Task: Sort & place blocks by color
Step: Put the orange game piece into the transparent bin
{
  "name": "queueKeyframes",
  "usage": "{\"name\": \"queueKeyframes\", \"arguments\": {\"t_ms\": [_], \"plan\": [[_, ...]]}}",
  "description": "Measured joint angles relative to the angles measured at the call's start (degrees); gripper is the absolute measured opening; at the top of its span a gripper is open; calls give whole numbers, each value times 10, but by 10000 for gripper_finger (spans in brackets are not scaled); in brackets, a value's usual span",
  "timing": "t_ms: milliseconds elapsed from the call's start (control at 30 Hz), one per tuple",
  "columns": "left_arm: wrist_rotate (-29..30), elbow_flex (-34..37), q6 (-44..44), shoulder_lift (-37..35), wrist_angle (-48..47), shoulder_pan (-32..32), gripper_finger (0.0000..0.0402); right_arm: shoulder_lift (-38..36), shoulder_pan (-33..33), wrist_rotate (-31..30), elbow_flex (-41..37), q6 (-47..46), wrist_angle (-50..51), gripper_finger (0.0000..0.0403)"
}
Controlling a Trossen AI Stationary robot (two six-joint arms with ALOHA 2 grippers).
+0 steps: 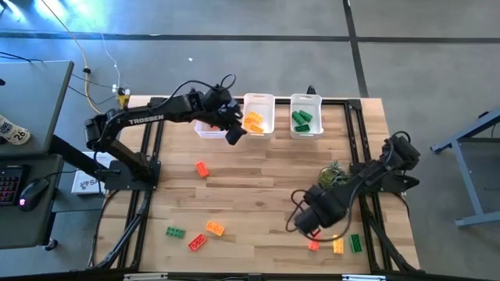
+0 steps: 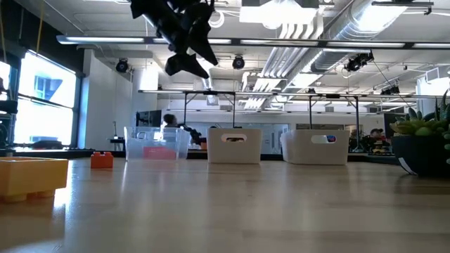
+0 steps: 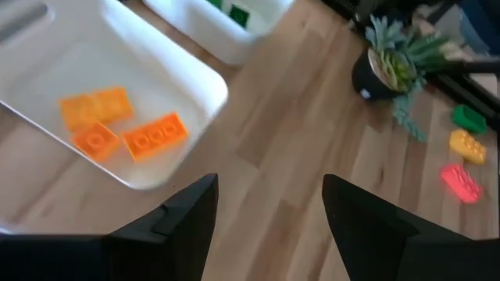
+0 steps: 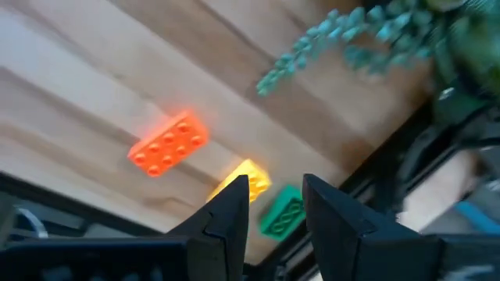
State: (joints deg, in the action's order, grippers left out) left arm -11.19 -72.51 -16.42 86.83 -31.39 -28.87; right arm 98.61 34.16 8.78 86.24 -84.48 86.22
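Wooden table [image 1: 258,187], left arm [image 1: 148,117] lettered TROSSEN

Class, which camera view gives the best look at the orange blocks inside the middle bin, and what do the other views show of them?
The left wrist view: it looks into the middle bin, showing the orange blocks and their studs. The high view shows them only as a small orange patch. The low view shows just the bin's wall. The right wrist view misses them.
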Motion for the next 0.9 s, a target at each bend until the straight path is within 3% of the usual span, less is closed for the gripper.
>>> {"name": "queueKeyframes", "arguments": {"t_ms": [300,533,767,900], "plan": [[80,0,-5,0,-49,52,217,0,61,-28,0,-183,-69,108],[98,0,16,0,-49,70,217,0,97,-58,0,-315,-97,113],[90,0,43,0,-49,72,217,0,120,-103,0,-430,-127,163],[90,0,63,0,-49,72,217,8,120,-95,0,-443,-148,195]]}}
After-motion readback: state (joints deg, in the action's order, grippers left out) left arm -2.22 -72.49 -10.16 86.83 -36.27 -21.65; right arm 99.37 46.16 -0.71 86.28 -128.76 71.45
